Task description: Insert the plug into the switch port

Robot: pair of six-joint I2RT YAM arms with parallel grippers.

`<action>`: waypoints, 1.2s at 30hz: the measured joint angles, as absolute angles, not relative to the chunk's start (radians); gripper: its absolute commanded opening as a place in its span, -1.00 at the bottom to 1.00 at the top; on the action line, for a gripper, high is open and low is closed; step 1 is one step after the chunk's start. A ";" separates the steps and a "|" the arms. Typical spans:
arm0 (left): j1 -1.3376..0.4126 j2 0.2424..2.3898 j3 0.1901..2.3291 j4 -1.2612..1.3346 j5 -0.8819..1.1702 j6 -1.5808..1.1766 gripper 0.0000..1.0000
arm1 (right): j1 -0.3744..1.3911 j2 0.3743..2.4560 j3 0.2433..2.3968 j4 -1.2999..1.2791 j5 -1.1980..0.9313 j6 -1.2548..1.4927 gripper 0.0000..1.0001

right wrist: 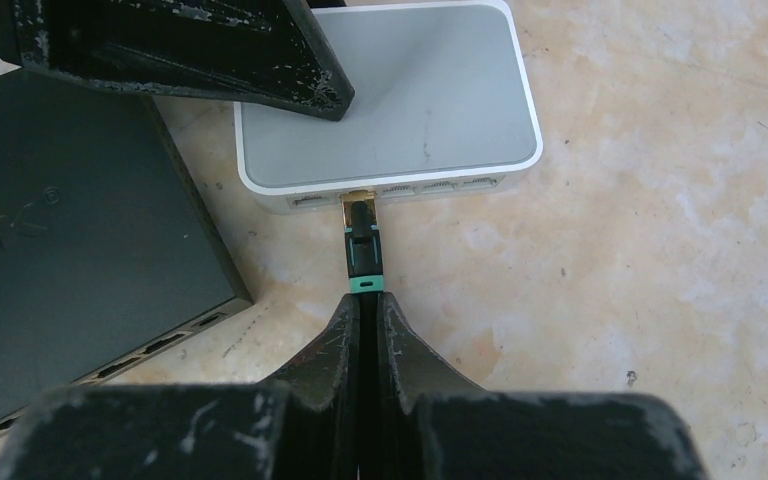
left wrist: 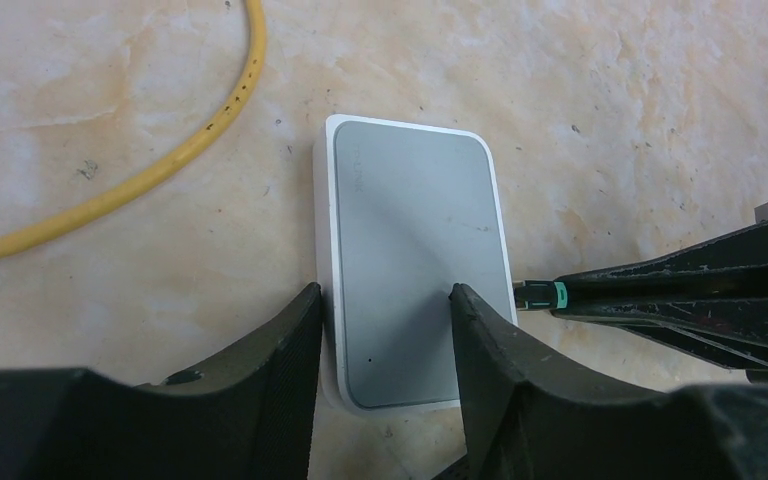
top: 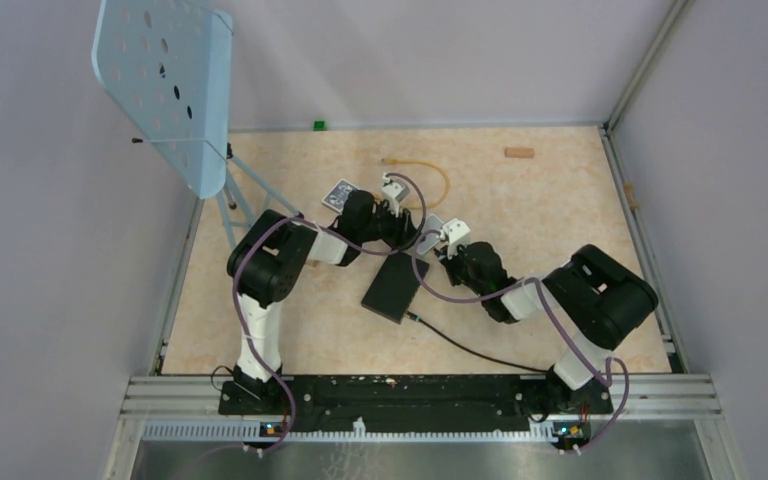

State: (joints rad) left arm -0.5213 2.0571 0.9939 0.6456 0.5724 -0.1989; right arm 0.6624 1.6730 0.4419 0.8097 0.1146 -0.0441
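Two tools on the job: right tool (right wrist: 368, 298) pinched shut on plug (right wrist: 363, 250), gold tip just at switch port (right wrist: 358, 193) in near edge of pale box (right wrist: 410, 90); left tool (left wrist: 385, 300) half-open over that box. Keep plug square, push straight, brace box against sliding.

You are seeing a beige marbled tabletop (top: 560, 200) lying between plain lilac walls (top: 440, 50); a pale blue perforated metal panel (top: 175, 95) is standing well behind your left gripper (left wrist: 385, 295).
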 measured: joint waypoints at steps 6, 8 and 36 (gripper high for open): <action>-0.527 2.043 0.982 0.644 0.534 -0.212 0.15 | 0.662 1.668 0.445 0.794 0.114 -0.044 -1.00; -0.526 2.037 0.982 0.625 0.527 -0.233 0.21 | 0.662 1.656 0.445 0.773 0.108 -0.041 -1.00; -0.464 1.625 1.021 0.144 0.240 -0.290 0.97 | 0.567 1.232 0.648 0.097 0.078 0.133 -0.22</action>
State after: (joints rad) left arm -0.4644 1.6253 1.0206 0.1436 0.2401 -0.2905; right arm 0.5674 1.2316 0.6476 0.0967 0.0776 0.1333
